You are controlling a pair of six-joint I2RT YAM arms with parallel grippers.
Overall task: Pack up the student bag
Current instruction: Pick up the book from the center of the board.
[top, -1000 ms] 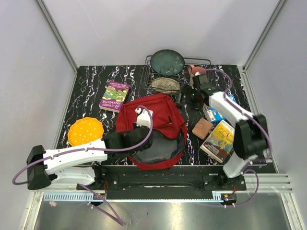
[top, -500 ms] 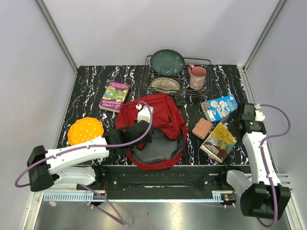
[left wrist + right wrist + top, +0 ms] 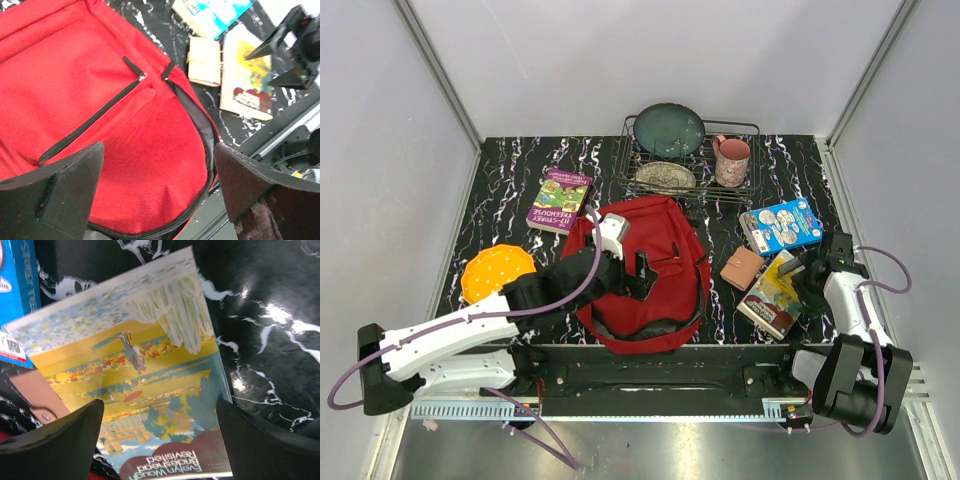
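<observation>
Seen from overhead, a wire dish rack (image 3: pixel 708 172) stands just behind a red backpack (image 3: pixel 660 240). The rack holds a dark teal plate (image 3: pixel 669 129) on edge, a patterned plate (image 3: pixel 666 177) lying flatter below it, and a pink mug (image 3: pixel 731 160) at its right end.

The backpack lies flat on the black marbled table (image 3: pixel 500 190), near the front edge and in front of the left arm. Its zipper mouth gapes along the near and right edge, showing a strip of grey lining. Whether anything lies inside cannot be told.

The left gripper (image 3: pixel 159 147) hangs over the backpack with its jaws spread wide and nothing between them. Whether the fingers (image 3: pixel 60 185) touch the fabric cannot be told.

The right gripper (image 3: pixel 157 402) is to the right of the backpack, directly above a yellow paperback (image 3: pixel 145 370). Its jaws are also wide apart and hold nothing.

The backpack's red fabric is smooth, with a black zipper running slantwise across the front pocket and black piping round the rounded flap.

Right of the backpack, beside the paperback, lie a small tan wallet (image 3: pixel 742 268) and a blue box (image 3: pixel 780 225). Left of the backpack lie a green and purple book (image 3: pixel 560 200) and an orange disc (image 3: pixel 497 273).
</observation>
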